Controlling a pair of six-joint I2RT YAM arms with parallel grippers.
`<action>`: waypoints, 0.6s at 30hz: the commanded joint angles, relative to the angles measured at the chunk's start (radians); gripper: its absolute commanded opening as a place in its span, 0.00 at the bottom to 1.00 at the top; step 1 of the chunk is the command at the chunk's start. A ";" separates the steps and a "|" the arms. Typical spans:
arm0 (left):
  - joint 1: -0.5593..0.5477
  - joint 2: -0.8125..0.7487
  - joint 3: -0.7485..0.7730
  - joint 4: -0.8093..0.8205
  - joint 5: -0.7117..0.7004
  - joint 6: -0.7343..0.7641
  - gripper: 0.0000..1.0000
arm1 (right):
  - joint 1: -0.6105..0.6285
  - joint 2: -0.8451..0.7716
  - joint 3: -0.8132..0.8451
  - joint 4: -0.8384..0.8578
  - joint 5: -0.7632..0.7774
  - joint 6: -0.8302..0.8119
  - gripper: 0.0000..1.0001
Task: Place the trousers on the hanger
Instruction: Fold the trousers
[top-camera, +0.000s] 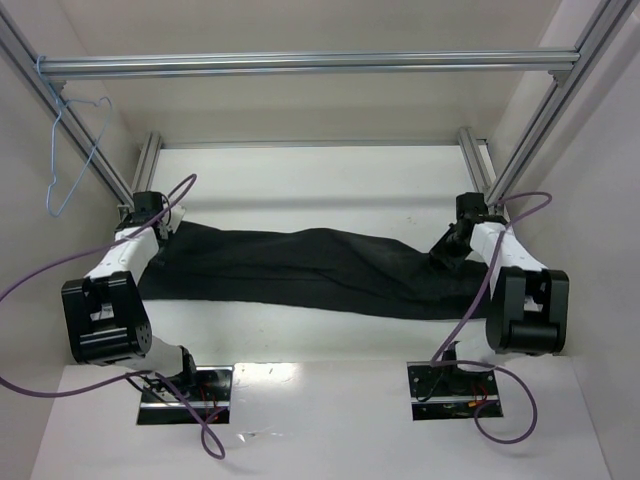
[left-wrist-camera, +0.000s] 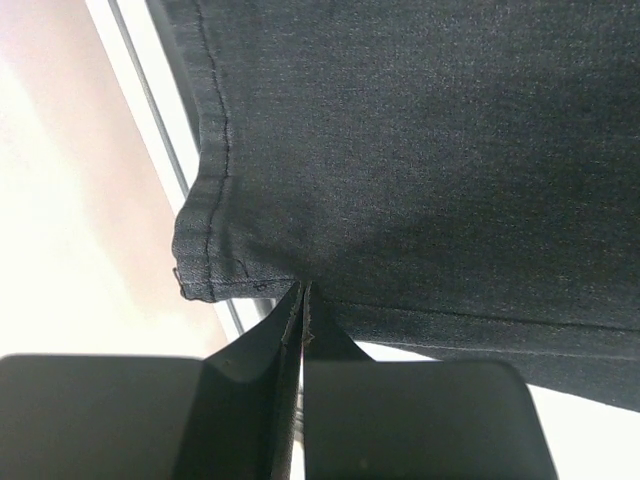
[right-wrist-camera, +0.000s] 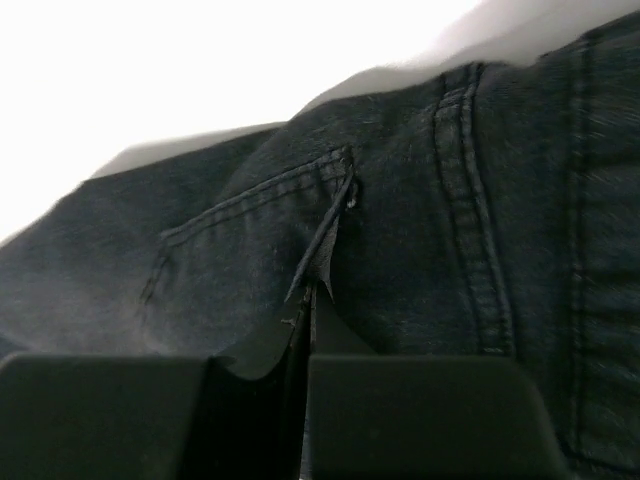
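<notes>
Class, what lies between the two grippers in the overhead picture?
The trousers span the stretch from left gripper to right gripper, seen in the top external view.

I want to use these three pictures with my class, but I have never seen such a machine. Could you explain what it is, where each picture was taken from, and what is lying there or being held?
These are two robot arms bolted at the near edge of a white table. The wide picture comes from a fixed camera above and behind them. The two close-ups come from cameras on each wrist, looking along that arm's own fingers.

Across the table lie black trousers. The left end effector is shut on their hem end, seen close in the left wrist view. The right end effector is shut on the pocket end, close in the right wrist view.

A light-blue wire hanger hangs from the metal frame at upper left, apart from the trousers.
</notes>
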 joint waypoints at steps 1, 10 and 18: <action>0.009 0.026 0.038 -0.008 -0.016 -0.001 0.03 | 0.016 0.087 -0.045 0.043 -0.044 0.055 0.00; 0.030 0.170 0.047 -0.017 0.010 -0.023 0.03 | 0.016 0.260 -0.008 0.145 0.005 0.066 0.00; 0.030 0.345 0.285 -0.006 0.053 -0.066 0.03 | -0.004 0.469 0.336 0.219 0.016 0.075 0.00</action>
